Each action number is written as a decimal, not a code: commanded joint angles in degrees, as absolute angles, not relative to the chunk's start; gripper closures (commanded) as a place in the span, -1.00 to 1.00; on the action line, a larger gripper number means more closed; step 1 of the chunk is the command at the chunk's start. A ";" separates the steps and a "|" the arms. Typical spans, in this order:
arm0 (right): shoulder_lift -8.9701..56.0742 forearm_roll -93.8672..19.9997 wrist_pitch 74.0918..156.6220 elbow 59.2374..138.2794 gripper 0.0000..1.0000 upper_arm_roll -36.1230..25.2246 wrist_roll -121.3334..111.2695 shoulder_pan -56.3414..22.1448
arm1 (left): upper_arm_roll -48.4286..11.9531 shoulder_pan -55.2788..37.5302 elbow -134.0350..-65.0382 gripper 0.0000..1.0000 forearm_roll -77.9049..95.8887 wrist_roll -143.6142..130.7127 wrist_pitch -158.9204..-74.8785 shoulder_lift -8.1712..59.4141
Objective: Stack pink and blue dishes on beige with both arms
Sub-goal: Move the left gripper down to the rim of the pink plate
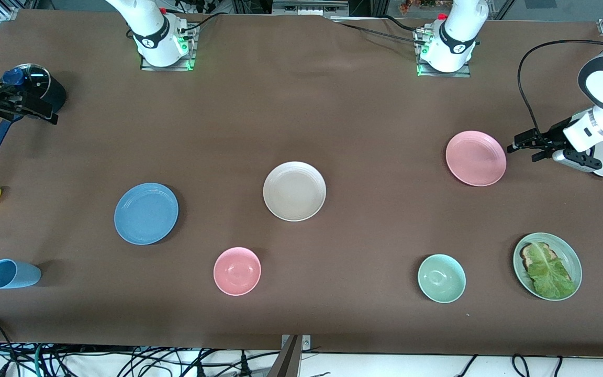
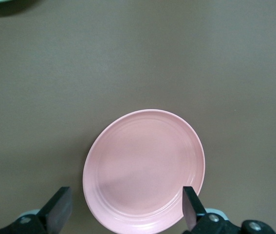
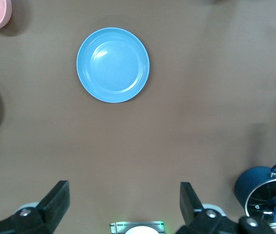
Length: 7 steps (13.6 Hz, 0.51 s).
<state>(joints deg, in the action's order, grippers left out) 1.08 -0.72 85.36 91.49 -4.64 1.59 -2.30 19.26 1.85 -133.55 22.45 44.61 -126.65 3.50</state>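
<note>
Fingers (image 2: 60, 209) of the left gripper (image 2: 125, 212) are spread wide w/ nothing in them, up over the pink plate (image 2: 145, 168). Right gripper (image 3: 123, 202) is spread wide too, holding nothing, up over bare worktop (image 3: 201, 131) near a dark pot (image 3: 266, 192); blue plate (image 3: 112, 64) lies well apart from it. Beige plate (image 1: 294, 191) sits btw the pink & blue ones.

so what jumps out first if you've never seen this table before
Three same-sized flat plates stand out on the brown table: the beige plate in the middle, the blue plate toward the right arm's end, and the pink plate toward the left arm's end. The left gripper hangs open beside the pink plate, and the right gripper hangs open over bare table near a dark pot. Nothing is stacked yet.
</note>
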 commanded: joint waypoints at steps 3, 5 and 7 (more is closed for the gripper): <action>1.76 -0.26 86.04 90.35 -1.00 -4.39 0.88 -2.20 | 19.42 2.02 -136.22 -1.00 23.65 47.72 -132.96 4.66; 1.85 -0.26 86.57 90.44 -1.00 -4.39 0.97 -2.20 | 19.51 2.11 -138.59 -1.00 23.55 47.81 -136.74 5.36; 1.93 -0.26 86.66 90.53 -1.00 -4.39 0.97 -2.29 | 19.69 3.68 -139.22 -1.00 24.25 52.61 -139.47 7.81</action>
